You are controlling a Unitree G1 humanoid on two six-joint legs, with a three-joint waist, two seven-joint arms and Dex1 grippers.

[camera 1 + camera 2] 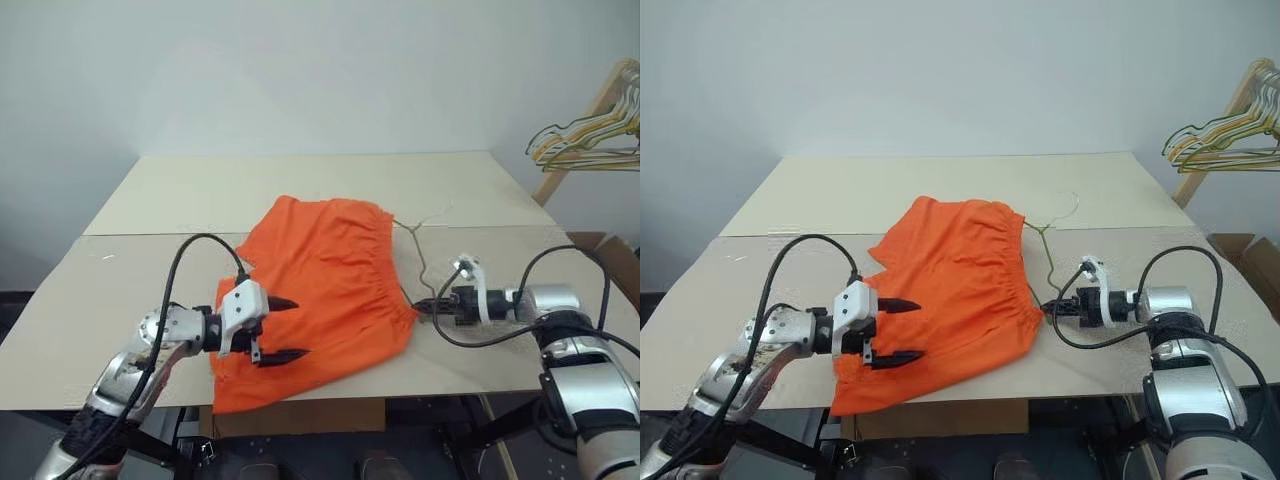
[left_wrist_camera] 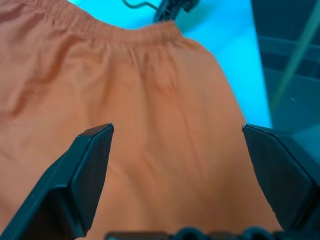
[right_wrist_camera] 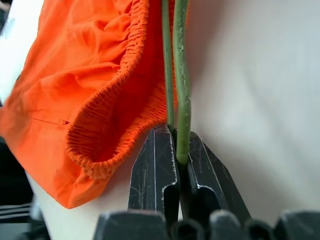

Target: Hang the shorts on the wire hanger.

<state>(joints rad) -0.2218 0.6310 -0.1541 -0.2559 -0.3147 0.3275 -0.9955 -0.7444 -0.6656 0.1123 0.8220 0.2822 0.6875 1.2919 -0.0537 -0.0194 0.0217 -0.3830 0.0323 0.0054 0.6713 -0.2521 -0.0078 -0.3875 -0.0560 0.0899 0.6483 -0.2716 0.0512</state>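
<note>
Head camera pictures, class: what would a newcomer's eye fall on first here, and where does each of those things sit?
The bright orange shorts lie spread mid-table, one edge drooping over the near edge. The left gripper hovers wide open above their near-left part. At the waistband's right end, the right gripper is shut on the thin wire hanger, whose hook points toward the far side of the table.

Pale beige table [image 1: 130, 290], seam across its middle. Orange shorts [image 1: 320, 290] lie centred toward the near edge, one leg overhanging it. Wire hanger [image 1: 1045, 250] lies beside the waistband, right side.
</note>
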